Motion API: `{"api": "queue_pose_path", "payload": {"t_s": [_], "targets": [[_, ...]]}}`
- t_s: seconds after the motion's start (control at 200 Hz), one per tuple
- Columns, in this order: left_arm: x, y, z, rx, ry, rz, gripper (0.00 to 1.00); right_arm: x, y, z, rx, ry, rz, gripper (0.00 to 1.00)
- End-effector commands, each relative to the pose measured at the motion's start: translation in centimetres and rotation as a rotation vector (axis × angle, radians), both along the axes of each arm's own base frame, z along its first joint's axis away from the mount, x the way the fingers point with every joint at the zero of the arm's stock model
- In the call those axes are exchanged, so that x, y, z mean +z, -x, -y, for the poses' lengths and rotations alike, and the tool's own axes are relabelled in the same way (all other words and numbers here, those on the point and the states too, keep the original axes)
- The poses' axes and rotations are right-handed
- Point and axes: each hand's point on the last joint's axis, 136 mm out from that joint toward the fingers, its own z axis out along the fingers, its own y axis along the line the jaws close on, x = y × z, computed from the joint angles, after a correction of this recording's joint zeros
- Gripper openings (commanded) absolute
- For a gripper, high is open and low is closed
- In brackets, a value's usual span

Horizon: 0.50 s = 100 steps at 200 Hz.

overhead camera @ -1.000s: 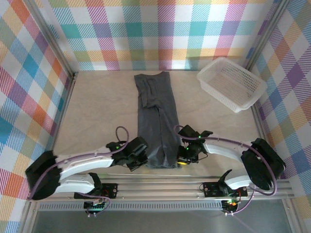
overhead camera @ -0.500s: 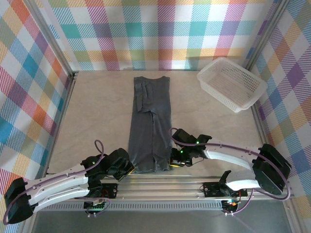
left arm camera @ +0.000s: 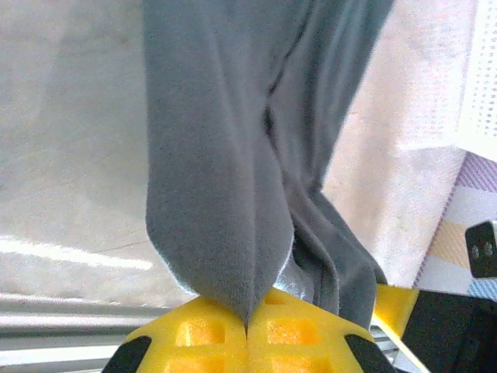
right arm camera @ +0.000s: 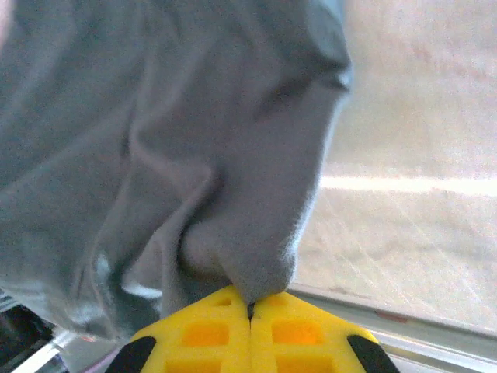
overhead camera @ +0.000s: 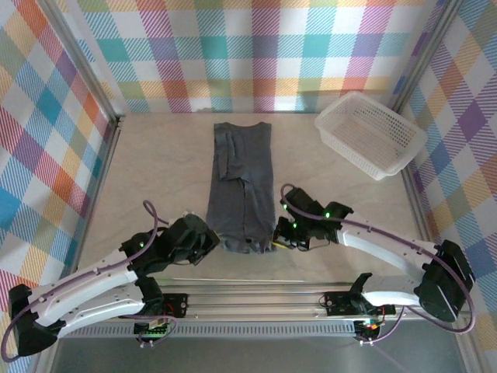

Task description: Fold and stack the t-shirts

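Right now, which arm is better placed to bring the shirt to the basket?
Right, probably: the basket sits far right, nearer the right pincer; the left pincer is across the shirt from it. Each is shut on a near corner.

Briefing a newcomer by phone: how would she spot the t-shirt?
Find the beige table between checked walls. Down its middle lies the t-shirt, a long narrow strip of cloth. It is dark grey, unlike the white mesh basket at far right.

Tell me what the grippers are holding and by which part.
Both hold the grey t-shirt by its near edge: the left gripper pinches the left corner, the right gripper the right corner.
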Motion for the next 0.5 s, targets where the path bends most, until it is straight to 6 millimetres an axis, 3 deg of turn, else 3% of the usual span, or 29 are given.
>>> {"api": "queue_pose_path", "payload": {"t_s": [0.0,0.135,0.25,0.335,0.495], "targets": [[1.1,-3.8,-0.1,0.024,-0.045,0.049,0.0,1.7,-3.5,-0.3,0.011,0.004,0.043,0.0],[2.2,-8.7,-1.1,0.093,-0.079,0.047,0.0,3.2,-8.8,-1.0,-0.005,-0.027,0.062,0.0],[2.8,-13.3,-1.5,0.124,-0.044,0.071,0.04,3.3,-13.2,-1.7,-0.009,-0.044,0.047,0.0],[2.0,-16.5,-1.4,0.116,-0.03,0.048,0.05,2.5,-16.2,-2.0,-0.024,-0.049,0.026,0.0],[-1.3,-21.8,-0.6,0.076,-0.019,-0.013,0.07,0.1,-21.0,-2.0,-0.066,-0.051,-0.015,0.0]]}}
